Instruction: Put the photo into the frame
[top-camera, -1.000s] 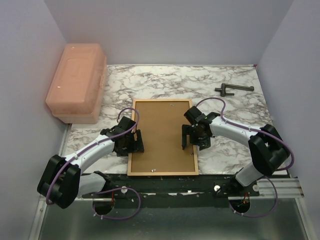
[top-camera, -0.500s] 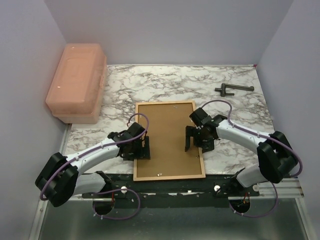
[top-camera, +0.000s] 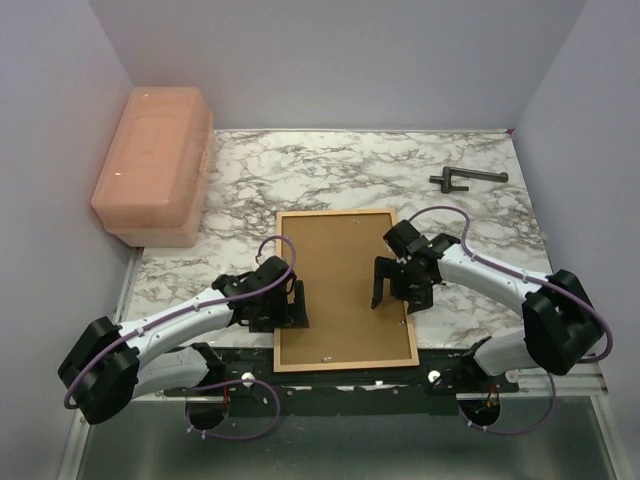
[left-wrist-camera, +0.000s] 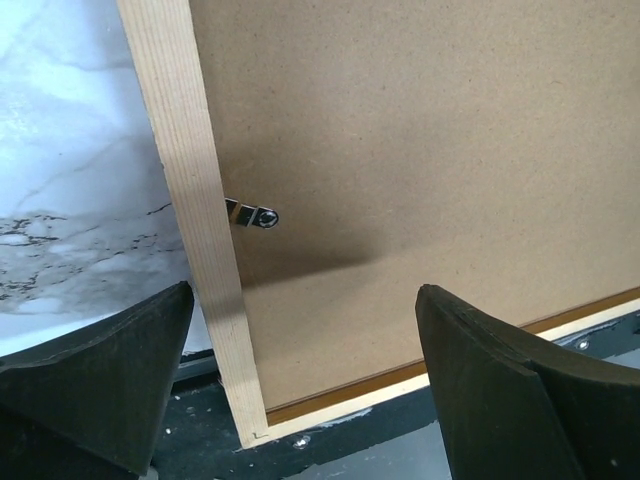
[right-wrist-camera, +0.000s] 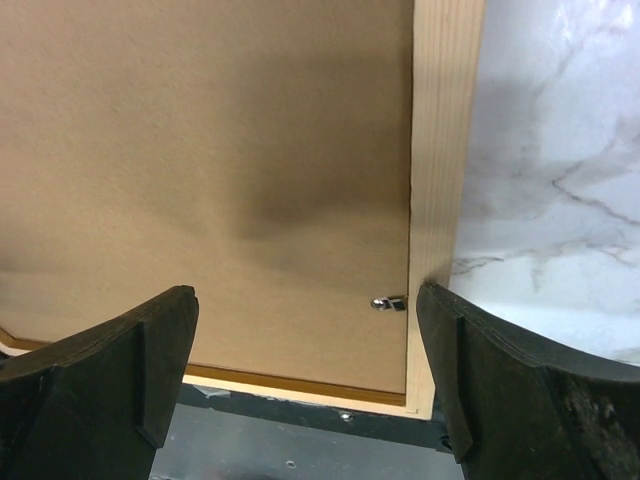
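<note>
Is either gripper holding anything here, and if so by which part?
Nothing is held. The left gripper and right gripper both stand wide open over the frame, which lies back-up, one near each long side rail, clamped on neither.

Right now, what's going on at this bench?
Both arms are over the frame, which lies face down on the marble table with its brown backing board up. The left hand is open astride the frame's left rail, and the right hand is open astride the right rail. Neither grips anything. A small metal tab reaches from the left rail onto the board. The photo shows in no view, so whether it is under the board can't be told.
</note>
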